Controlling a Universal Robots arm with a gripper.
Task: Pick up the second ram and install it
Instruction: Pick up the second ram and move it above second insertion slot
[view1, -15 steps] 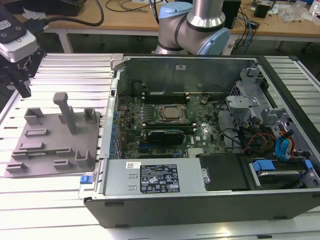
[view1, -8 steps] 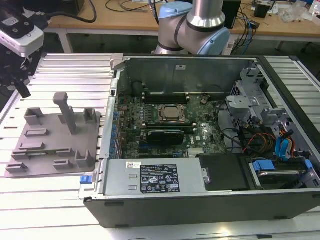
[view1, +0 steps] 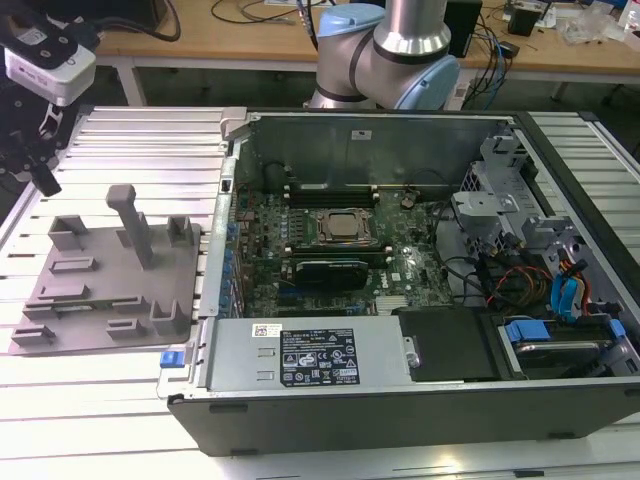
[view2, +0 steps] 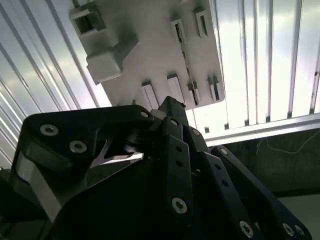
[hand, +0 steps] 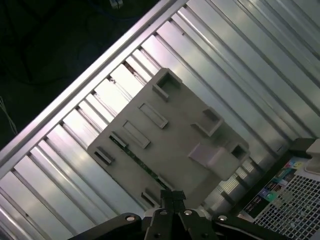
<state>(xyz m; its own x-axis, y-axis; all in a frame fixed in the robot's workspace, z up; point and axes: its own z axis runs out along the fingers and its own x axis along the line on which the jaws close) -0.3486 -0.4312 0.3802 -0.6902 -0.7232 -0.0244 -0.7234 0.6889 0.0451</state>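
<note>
The second ram (hand: 140, 162) stands on edge in the grey tray (hand: 175, 130), a thin green strip held between small end blocks. It is also a slim dark line (view2: 187, 70) in the second wrist view. My gripper (hand: 170, 196) hovers above the tray's edge, apart from the ram, its black fingers shut with nothing between them. In the exterior view the gripper (view1: 44, 180) hangs at the far left, above the ribbed table and beyond the tray (view1: 110, 275). The open computer case (view1: 400, 260) shows the motherboard with its CPU socket (view1: 345, 226) and long black slots (view1: 330, 190).
A tall grey post (view1: 133, 225) and several raised blocks stand on the tray. The ribbed aluminium table (view1: 130, 135) runs under the tray and the case. The arm's base (view1: 385, 55) stands behind the case. Cables and drive bays (view1: 540, 270) fill the case on the exterior view's right.
</note>
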